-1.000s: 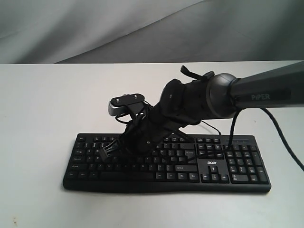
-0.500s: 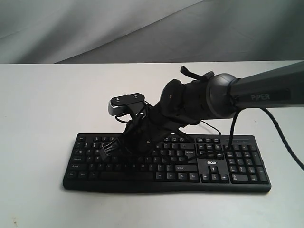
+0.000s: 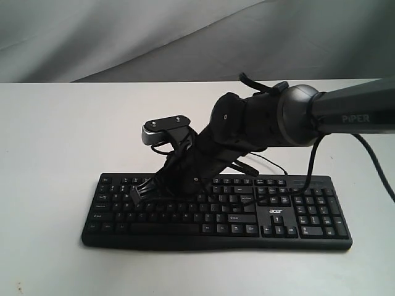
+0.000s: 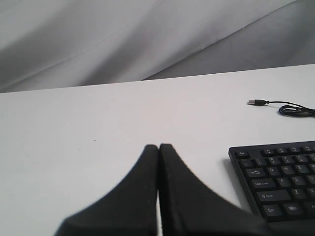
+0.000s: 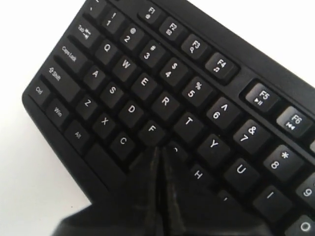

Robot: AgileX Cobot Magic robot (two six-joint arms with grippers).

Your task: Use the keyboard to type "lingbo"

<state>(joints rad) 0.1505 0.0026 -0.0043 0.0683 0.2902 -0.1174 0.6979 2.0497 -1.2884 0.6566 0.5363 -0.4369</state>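
**Black pointer hovers over the G spot**

The keyboard (image 3: 247,216) lies flat on the white table (image 3: 49,142), close to the near edge and a little toward the right edge. Its thin cable ends in a USB plug (image 4: 257,102) that lies loose on the table, not plugged into anything.

The right arm reaches across from the right edge. The right gripper (image 3: 137,194) has its jaws pressed together into one point. That point is a little above the left half of the keys. In the right wrist view it sits between the F key (image 5: 151,130) and the H key (image 5: 198,174), and it covers the key there. That should be the G.

The left gripper (image 4: 158,146) also has its jaws pressed together. It hangs over bare table, just beside the left end of the keyboard, and touches no key.

No screen shows, so I cannot tell which letters are typed. If this is for the G press, I guess "lin" is done, and "b" and "o" are left
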